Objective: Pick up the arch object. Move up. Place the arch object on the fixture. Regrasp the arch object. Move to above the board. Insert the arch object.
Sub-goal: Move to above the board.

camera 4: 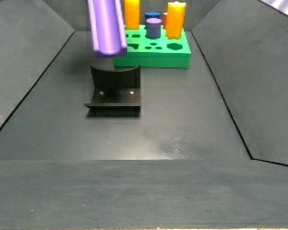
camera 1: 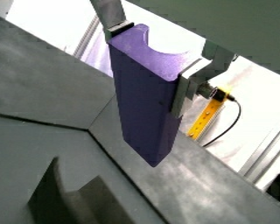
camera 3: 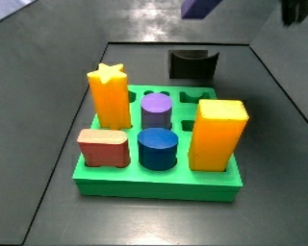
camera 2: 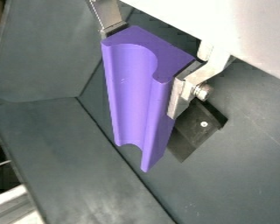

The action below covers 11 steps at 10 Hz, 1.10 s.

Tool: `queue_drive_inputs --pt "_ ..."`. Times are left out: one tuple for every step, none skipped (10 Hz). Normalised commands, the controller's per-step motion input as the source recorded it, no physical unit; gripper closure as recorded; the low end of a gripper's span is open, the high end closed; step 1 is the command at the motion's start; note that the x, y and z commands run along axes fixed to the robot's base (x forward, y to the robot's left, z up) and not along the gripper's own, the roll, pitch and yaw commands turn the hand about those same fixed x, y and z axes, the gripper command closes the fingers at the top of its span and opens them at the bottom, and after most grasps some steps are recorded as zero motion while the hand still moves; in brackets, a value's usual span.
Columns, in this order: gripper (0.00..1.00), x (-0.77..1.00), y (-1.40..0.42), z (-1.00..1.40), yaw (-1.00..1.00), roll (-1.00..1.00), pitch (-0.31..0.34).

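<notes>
Lowering toward the fixture (camera 4: 114,87) is best kept slow and plumb, since the arch object (camera 2: 140,96) (purple, upper left in a side view) is clamped between the gripper (camera 1: 157,54) fingers.

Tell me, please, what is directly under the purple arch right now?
The tool holds the arch object above the fixture. They do not touch; there is a clear gap between the arch and the fixture's top.
</notes>
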Motion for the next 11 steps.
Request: queue_drive_inputs --pt "1.0 0.07 -0.04 1.0 0.03 -0.01 0.012" --pt "1.0 0.07 -0.04 0.93 0.02 -0.01 0.044" --pt "1.0 0.06 -0.03 0.76 0.01 -0.02 0.071" --pt "1.0 0.04 -0.03 0.55 0.02 -0.02 0.108" --pt "1.0 0.04 -0.03 0.44 0.02 -0.02 0.119" --pt "1.0 0.03 -0.02 0.23 0.05 -0.03 0.138" --pt "1.0 -0.76 -1.0 0.31 -0.13 -1.0 -0.075" --pt "1.0 -0.77 -1.0 0.32 -0.13 -1.0 -0.091" --pt "1.0 -0.82 -1.0 0.34 -0.13 -1.0 -0.103" --pt "1.0 -0.88 -1.0 0.32 -0.13 -1.0 -0.114" --pt "1.0 -0.89 -1.0 0.33 -0.14 -1.0 -0.115"
